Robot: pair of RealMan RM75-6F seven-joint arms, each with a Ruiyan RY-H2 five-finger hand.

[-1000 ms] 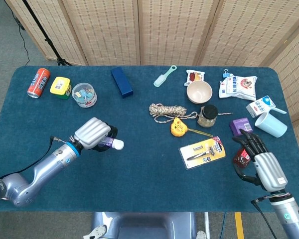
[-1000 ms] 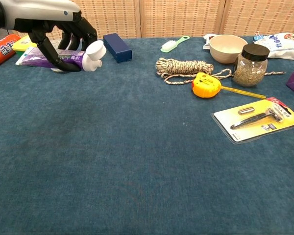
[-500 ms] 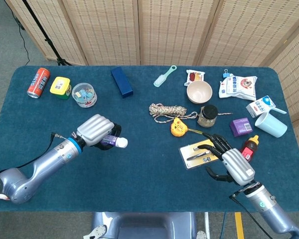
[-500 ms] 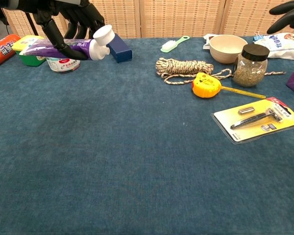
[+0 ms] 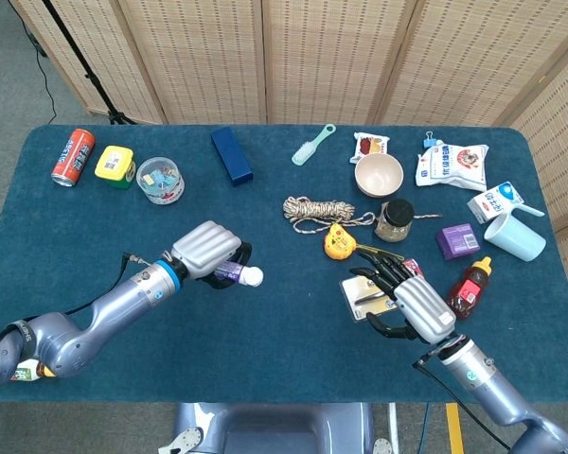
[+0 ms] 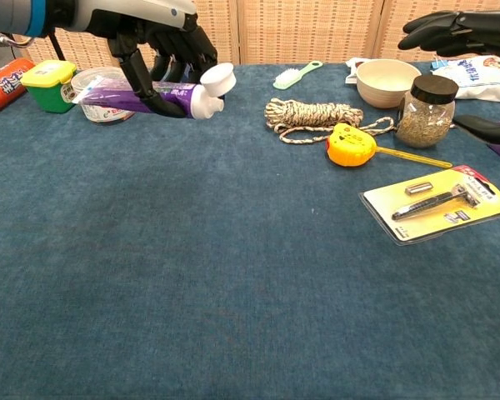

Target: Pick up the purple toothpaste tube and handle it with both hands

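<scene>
Left hand grips the purple toothpaste tube aloft, cap rightward; right hand hovers spread, empty. Next, I reckon: right takes the cap end.

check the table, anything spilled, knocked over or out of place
Nothing looks spilled or damaged. The red can lies on its side at the far left corner. The purple toothpaste tube is off the table, cap flipped open, gripped in the left hand. The right hand hovers open above the razor pack.
</scene>
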